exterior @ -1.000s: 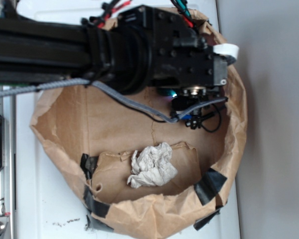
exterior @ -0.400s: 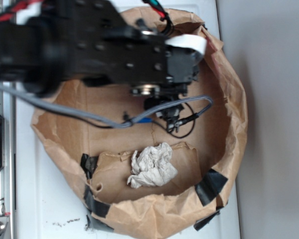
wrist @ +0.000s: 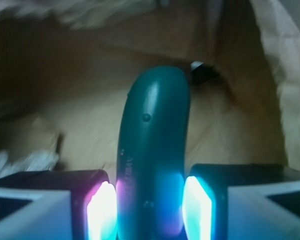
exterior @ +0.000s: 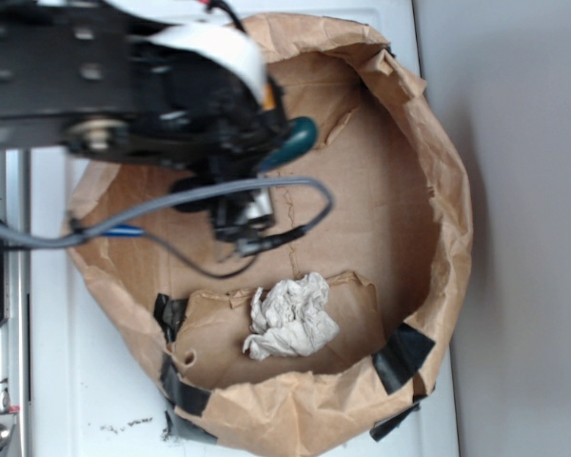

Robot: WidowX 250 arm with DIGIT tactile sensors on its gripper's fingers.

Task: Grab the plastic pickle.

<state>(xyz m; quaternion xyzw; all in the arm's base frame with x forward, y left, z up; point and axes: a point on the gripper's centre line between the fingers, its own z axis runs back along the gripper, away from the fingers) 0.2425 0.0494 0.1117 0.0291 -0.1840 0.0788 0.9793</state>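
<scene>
The plastic pickle (wrist: 154,150) is a glossy dark green sausage shape, and it fills the middle of the wrist view, pointing away from me. My gripper (wrist: 150,210) is shut on the pickle, with a glowing pad (wrist: 101,212) pressed to each side of its near end. In the exterior view the pickle's rounded end (exterior: 293,141) sticks out to the right of the black gripper (exterior: 257,143), over the upper middle part of the brown paper bag (exterior: 438,190). The rest of the pickle is hidden under the arm.
A crumpled whitish paper wad (exterior: 290,317) lies on the bag floor near its front. Black tape patches (exterior: 400,354) hold the bag's rolled rim. A grey cable (exterior: 219,195) loops below the gripper. The bag sits on a white surface (exterior: 86,400).
The arm has swung left across the bag, from its right side to the upper left. The pickle end now shows beside the gripper. The paper wad has not moved.
</scene>
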